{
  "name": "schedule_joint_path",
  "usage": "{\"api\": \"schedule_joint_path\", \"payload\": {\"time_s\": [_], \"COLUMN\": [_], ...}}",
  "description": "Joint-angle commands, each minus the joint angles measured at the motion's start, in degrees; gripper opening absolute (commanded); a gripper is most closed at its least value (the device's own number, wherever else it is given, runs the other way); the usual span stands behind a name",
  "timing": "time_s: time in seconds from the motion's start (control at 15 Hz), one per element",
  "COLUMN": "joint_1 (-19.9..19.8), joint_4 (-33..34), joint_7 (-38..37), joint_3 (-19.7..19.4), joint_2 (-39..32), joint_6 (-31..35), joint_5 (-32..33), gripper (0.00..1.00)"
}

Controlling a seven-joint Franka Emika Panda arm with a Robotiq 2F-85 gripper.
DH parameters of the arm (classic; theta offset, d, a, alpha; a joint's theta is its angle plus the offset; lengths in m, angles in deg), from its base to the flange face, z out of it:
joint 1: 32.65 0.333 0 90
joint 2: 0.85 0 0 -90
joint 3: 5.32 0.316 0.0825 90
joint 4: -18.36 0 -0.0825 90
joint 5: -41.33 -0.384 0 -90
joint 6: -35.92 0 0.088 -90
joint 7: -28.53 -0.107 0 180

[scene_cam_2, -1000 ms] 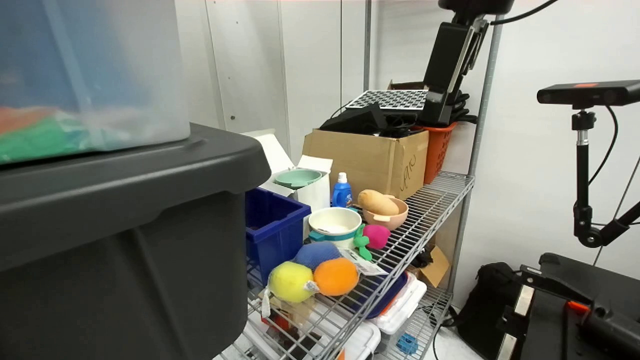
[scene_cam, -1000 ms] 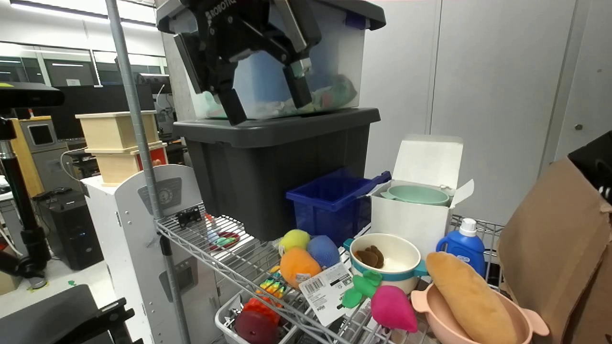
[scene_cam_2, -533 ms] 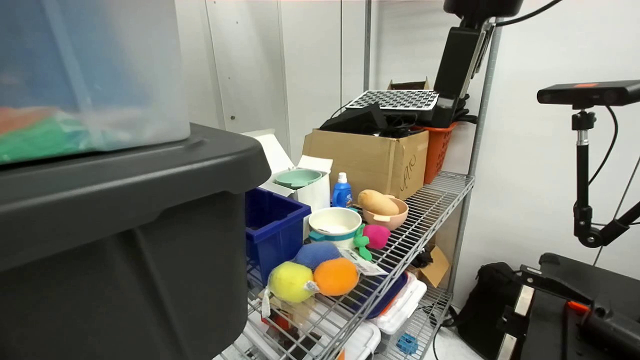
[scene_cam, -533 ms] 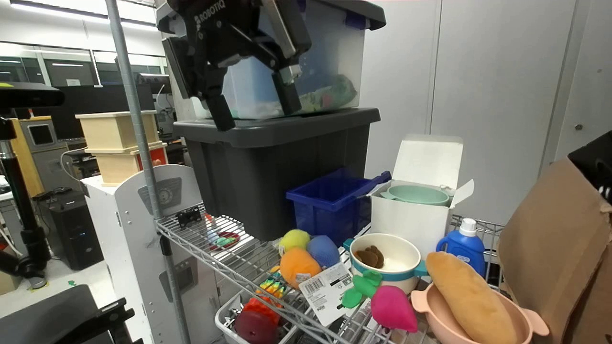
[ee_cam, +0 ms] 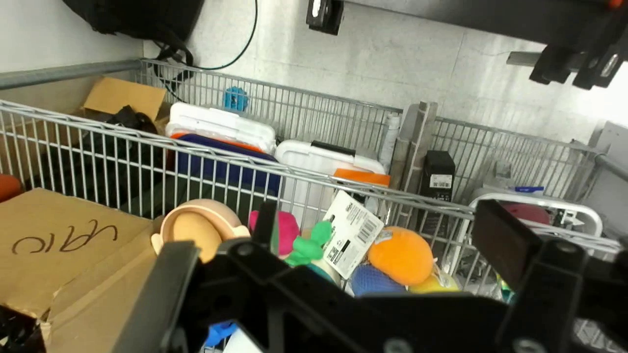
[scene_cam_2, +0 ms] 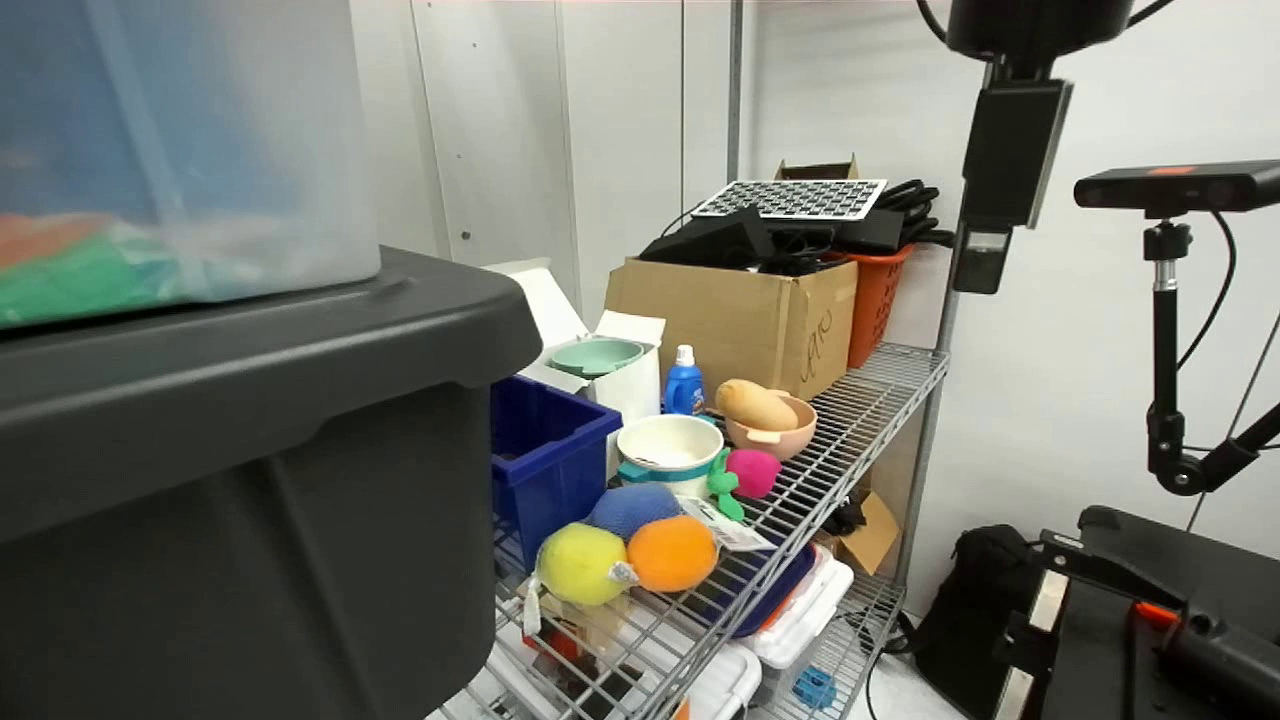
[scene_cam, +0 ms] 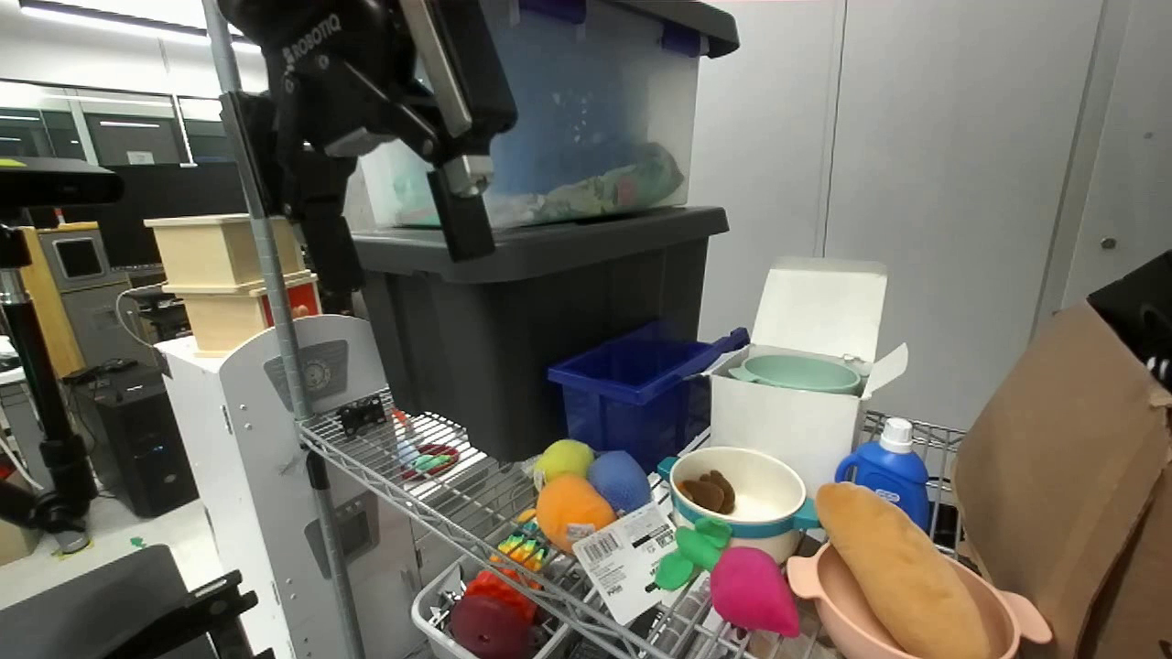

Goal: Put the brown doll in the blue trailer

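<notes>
Tool (scene_cam: pixel 401 252) wide, doll (scene_cam: pixel 707 495) in round pot (scene_cam: pixel 765 528)

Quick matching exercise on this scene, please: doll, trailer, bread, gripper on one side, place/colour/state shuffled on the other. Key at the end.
Things:
1. doll
2. trailer
3. bread
4. gripper

Place, colour or state:
A. in the pink bowl
B. open, nothing held
C. dark blue, open-topped
D. in the white pot

Pairs: 1-D; 2-C; 3-A; 4-B
</notes>
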Motion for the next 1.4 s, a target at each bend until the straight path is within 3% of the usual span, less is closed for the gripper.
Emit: {"api": "schedule_joint_path", "payload": {"time_s": [0.0, 0.6, 1.33], "joint_1": [-0.46, 0.44, 0.6], "joint_4": [-1.0, 0.21, 0.62], "joint_7": [1.23, 2.41, 1.46], "joint_3": [1.43, 2.7, 3.69], "joint_2": [2.76, 1.93, 0.9], "joint_6": [-5.63, -13.57, -14.97], "joint_5": [1.37, 0.6, 0.83], "gripper": [1.0, 1.0, 1.0]}}
